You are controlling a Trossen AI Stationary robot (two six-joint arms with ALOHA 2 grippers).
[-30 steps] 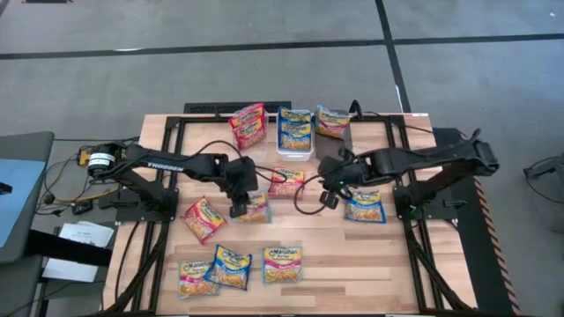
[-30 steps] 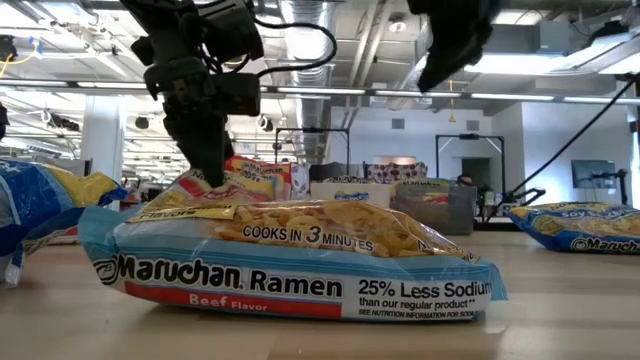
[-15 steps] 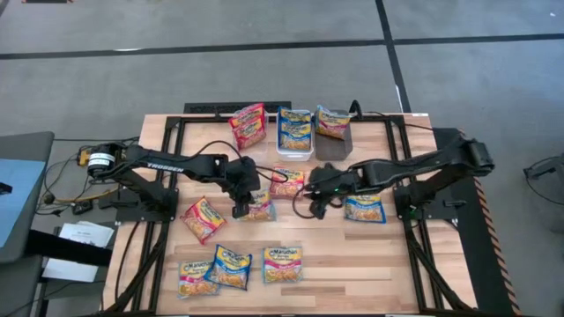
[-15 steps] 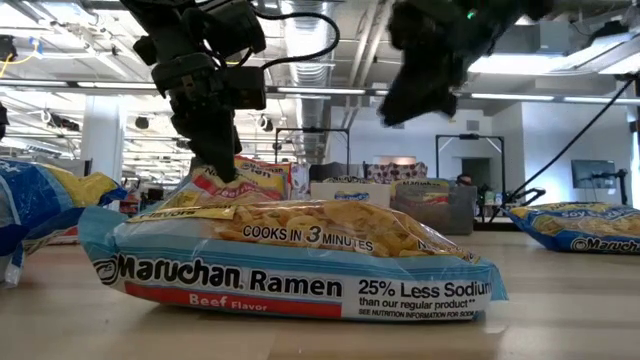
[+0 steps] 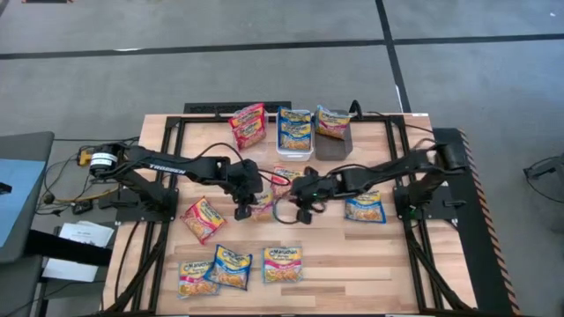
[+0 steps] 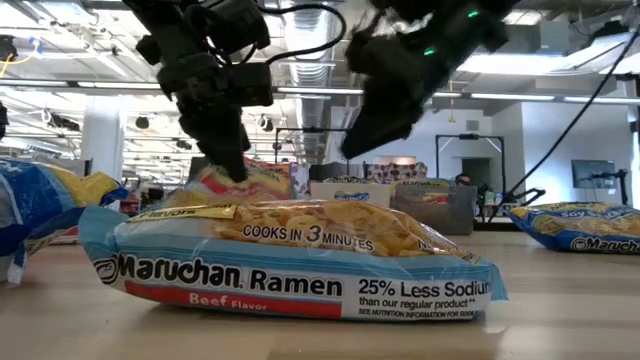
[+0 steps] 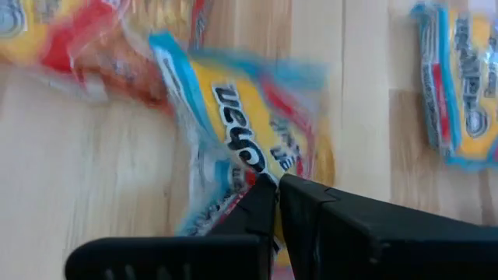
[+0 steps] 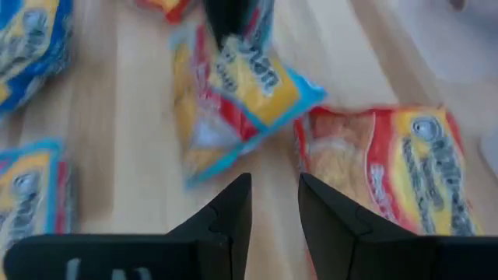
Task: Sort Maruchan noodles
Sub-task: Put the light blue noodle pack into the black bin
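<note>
Wooden table carries the ramen packets scattered about, with three small bins in a row at the far edge.

Far edge: red packets stand propped in the bin at the left of the row. The clear bin holds blue packets. The dark grey bin has a yellow-orange packet propped in it.

Near edge: a row of three, red packet, blue packet, red packet. One more red packet lies tilted at mid-left. A blue packet lies to the right of centre, under the right arm.

Centre: left gripper is clamped shut on the edge of a blue-trimmed packet; the left wrist view shows its fingers pinching the wrapper, with the packet raised off the wood. Right gripper hangs just beside it, jaws partly open and holding nothing. In the right wrist view a red and yellow packet lies flat on the table right by the lifted one. Loose cables loop between the two grippers.

Low view: a beef flavour packet fills the foreground and hides most of the centre.

Change over the last second: right arm has swung from above the right-hand blue packet to the centre, close to the left gripper. Left gripper has hardly moved and keeps its pinch
</note>
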